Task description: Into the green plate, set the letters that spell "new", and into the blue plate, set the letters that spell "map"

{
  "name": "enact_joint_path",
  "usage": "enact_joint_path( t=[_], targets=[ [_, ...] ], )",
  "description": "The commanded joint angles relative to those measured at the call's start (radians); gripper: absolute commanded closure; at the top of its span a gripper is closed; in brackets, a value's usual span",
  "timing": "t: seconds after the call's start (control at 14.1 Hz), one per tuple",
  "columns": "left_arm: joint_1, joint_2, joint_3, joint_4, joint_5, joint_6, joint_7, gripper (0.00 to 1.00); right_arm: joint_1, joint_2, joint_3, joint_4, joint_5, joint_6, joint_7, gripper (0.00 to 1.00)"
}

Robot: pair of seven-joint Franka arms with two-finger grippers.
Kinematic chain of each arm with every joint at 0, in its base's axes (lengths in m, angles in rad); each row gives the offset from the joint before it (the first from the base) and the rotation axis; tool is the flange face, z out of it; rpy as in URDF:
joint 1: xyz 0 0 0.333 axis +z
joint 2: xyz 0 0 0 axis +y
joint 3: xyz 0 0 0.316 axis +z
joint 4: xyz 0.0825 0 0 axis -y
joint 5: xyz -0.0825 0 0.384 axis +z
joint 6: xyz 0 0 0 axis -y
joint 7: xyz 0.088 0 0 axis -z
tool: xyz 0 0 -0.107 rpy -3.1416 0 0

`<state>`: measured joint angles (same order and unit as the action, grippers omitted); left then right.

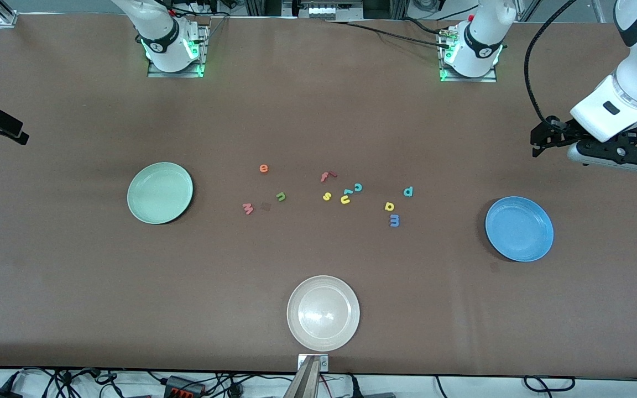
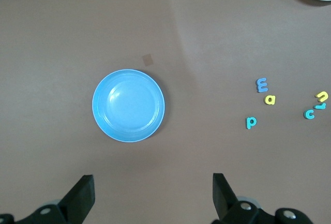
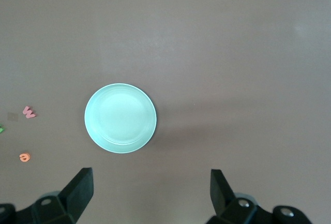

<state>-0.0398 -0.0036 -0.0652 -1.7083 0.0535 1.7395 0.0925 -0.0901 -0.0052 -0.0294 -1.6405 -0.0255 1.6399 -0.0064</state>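
The green plate (image 1: pixel 160 192) lies bare toward the right arm's end, the blue plate (image 1: pixel 519 228) bare toward the left arm's end. Between them lie the orange "e" (image 1: pixel 264 168), green "n" (image 1: pixel 281 196) and pinkish "w" (image 1: pixel 247 208), then the teal "p" (image 1: pixel 408 192), yellow "a" (image 1: pixel 389 207) and blue "m" (image 1: pixel 394 220). My left gripper (image 2: pixel 153 180) hangs open high up near the blue plate (image 2: pixel 128 105). My right gripper (image 3: pixel 150 175) hangs open high up near the green plate (image 3: pixel 120 118). Neither holds anything.
A beige-white plate (image 1: pixel 323 313) sits near the table's front edge. A red "f" (image 1: pixel 327 176), yellow "s" (image 1: pixel 327 196), yellow "u" (image 1: pixel 345 199) and teal "c" (image 1: pixel 358 187) lie among the letters mid-table. Both arm bases stand along the table's top edge.
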Motion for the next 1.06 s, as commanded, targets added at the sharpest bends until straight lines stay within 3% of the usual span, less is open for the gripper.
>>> enact_joint_path(
  t=[0.0,0.99],
  targets=[
    [0.0,-0.016,0.001,-0.007,-0.023,-0.011,0.01,0.0,-0.014,-0.015,0.008,-0.019,-0.008,0.008,-0.027,0.0],
    [0.0,-0.016,0.001,-0.007,-0.023,-0.011,0.01,0.0,-0.014,0.001,0.008,-0.028,0.002,0.005,-0.026,0.0]
  ],
)
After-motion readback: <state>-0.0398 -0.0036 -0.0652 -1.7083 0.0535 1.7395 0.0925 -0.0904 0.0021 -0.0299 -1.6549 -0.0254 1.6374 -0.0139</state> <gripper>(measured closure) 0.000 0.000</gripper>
